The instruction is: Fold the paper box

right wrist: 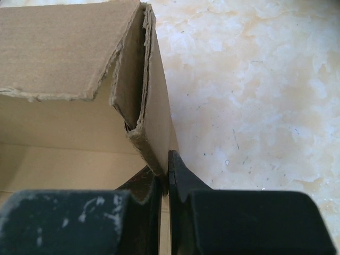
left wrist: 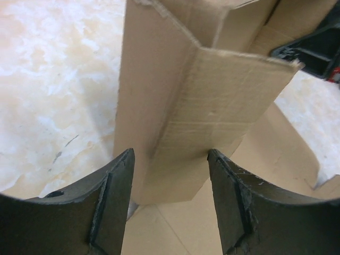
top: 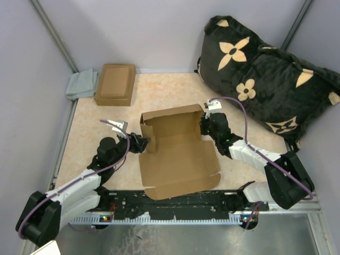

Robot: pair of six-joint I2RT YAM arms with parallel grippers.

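Top external view: paper box (top: 178, 159) sits mid-table (top: 90, 127), between the two arms. Plain tan-brown corrugated cardboard, half folded. Far wall and both short side walls stand up to form a shallow tray that opens upward. The big lid panel lies flat on the table and reaches toward the arm bases, with small tabs at its near corners. The whole piece runs far-to-near, its near end skewed a bit to the right.

Left gripper (top: 142, 142) is at the tray's left wall, released. Left wrist view shows its fingers (left wrist: 119, 186) spread apart, with an upright folded flap of the box (left wrist: 212, 101) standing in the gap. Can't tell if either pad touches it.

Right gripper (top: 204, 126) is at the tray's right wall. Right wrist view shows it (right wrist: 166, 172) clenched on the doubled-over wall edge of the box (right wrist: 64, 48), which has rough torn-looking edges.

Black pillow (top: 265, 79) at far right carries a tan flower and four-point star monogram pattern; no letters readable. Smaller brown cardboard box (top: 115, 84) sits far left, just beside a grey-green cloth (top: 82, 84).
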